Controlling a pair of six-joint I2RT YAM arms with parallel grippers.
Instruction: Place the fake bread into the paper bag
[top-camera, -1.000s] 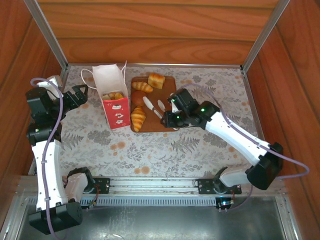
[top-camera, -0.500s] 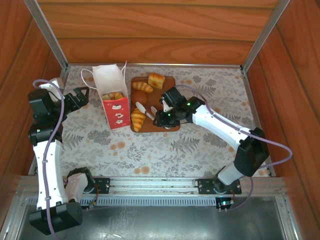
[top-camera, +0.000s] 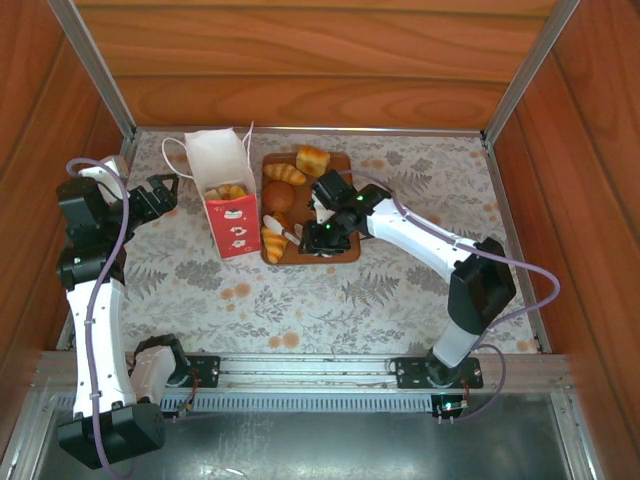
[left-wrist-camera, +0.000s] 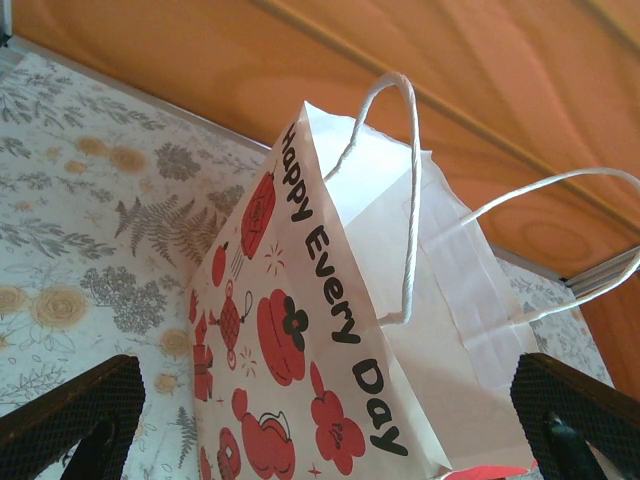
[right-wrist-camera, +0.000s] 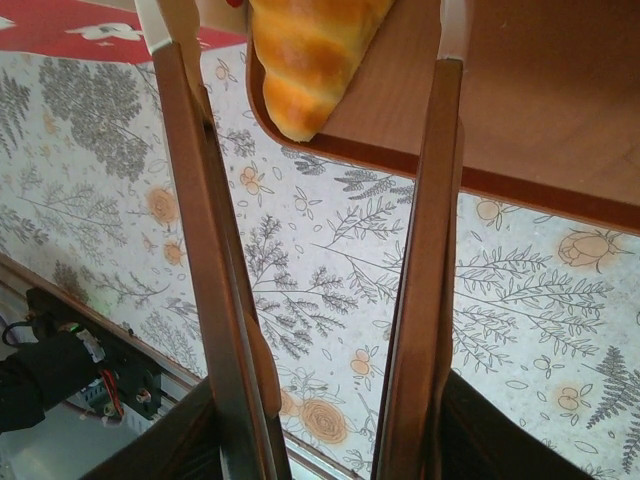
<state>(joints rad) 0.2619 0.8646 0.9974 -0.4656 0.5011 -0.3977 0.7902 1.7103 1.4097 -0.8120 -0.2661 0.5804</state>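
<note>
Between left gripper (top-camera: 166, 193) jaws: nothing is held; jaws are spread fully, paper bag (left-wrist-camera: 300, 330) just ahead
Right gripper (right-wrist-camera: 320, 440): tongs (right-wrist-camera: 205, 260) are clamped, croissant (right-wrist-camera: 310, 50) ahead between their arms

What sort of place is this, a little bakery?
Probably a robot test booth staged as a pretend bakery: wood-panelled walls, toy pastries on a board, a paper bag, and two robot arms, the right one gripping tongs.
</note>
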